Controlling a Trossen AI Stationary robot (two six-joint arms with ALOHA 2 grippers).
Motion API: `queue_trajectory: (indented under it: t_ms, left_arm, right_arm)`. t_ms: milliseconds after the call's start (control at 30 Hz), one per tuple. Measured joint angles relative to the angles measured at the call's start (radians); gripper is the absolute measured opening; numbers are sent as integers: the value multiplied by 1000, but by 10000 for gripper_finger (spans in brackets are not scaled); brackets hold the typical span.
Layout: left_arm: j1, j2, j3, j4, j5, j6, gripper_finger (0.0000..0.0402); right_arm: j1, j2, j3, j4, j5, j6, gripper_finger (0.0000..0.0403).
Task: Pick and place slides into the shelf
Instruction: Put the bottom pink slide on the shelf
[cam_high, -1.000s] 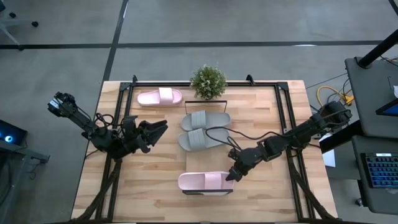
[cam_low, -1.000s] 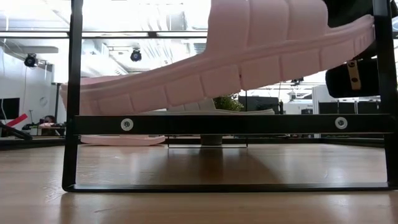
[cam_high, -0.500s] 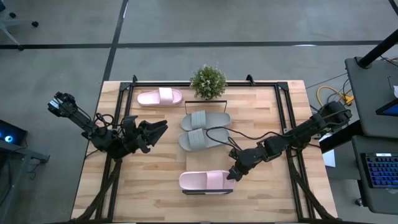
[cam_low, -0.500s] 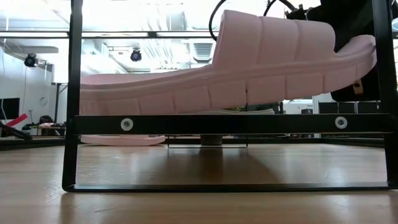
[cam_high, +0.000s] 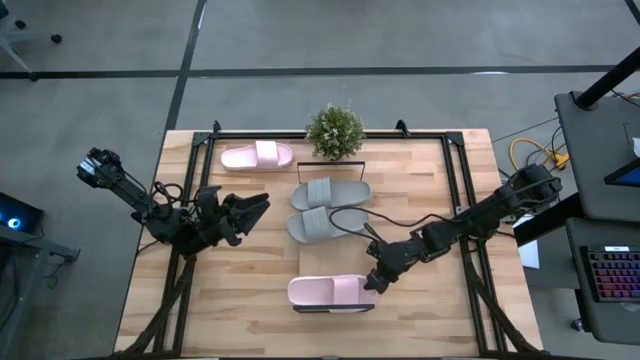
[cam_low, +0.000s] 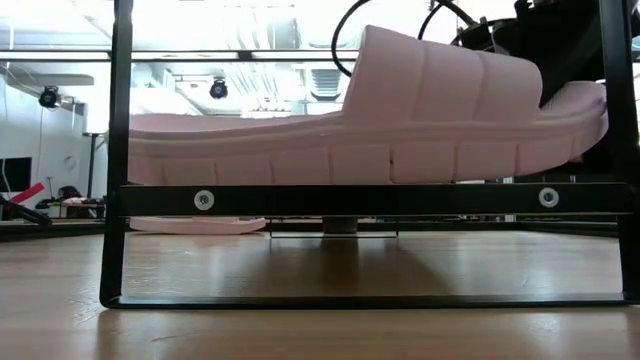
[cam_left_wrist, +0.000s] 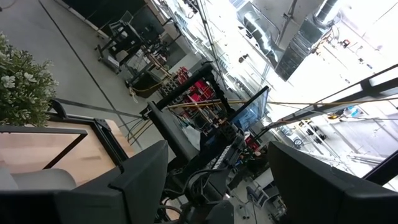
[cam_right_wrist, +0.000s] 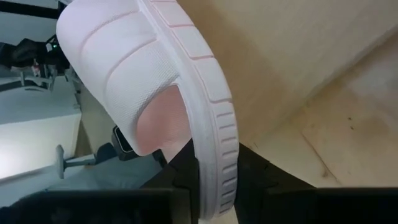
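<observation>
Right end effector (cam_high: 373, 284) sits at one end of a pale pink slide (cam_high: 330, 291), its dark fingers (cam_right_wrist: 249, 171) either side of the ribbed foam sole edge, clasping it. That slide lies on the small black metal rack at the near edge of the worktop (cam_high: 250, 270); black frame bar (cam_low: 370, 198) beneath. Wide padded strap shows grooved bands. Second pink slide (cam_high: 257, 156) rests at the far edge, two grey slides (cam_high: 325, 208) side by side mid-worktop, beside a small potted plant (cam_high: 334, 131). Left end effector (cam_high: 258, 206) hovers at the left side, fingers spread apart, empty.
</observation>
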Motion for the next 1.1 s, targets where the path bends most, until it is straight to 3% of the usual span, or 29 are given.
queue_trajectory:
  t_ms: [333, 800, 1100]
  left_arm:
    - [0, 0, 0, 0, 0, 0, 261]
    - [0, 0, 0, -3, 0, 0, 261]
    - [0, 0, 0, -4, 0, 1, 261]
  right_arm:
    - [0, -3, 0, -2, 7, -50, 66]
    - [0, -3, 0, -5, 6, -60, 148]
    - [0, -3, 0, -81, -6, -74, 150]
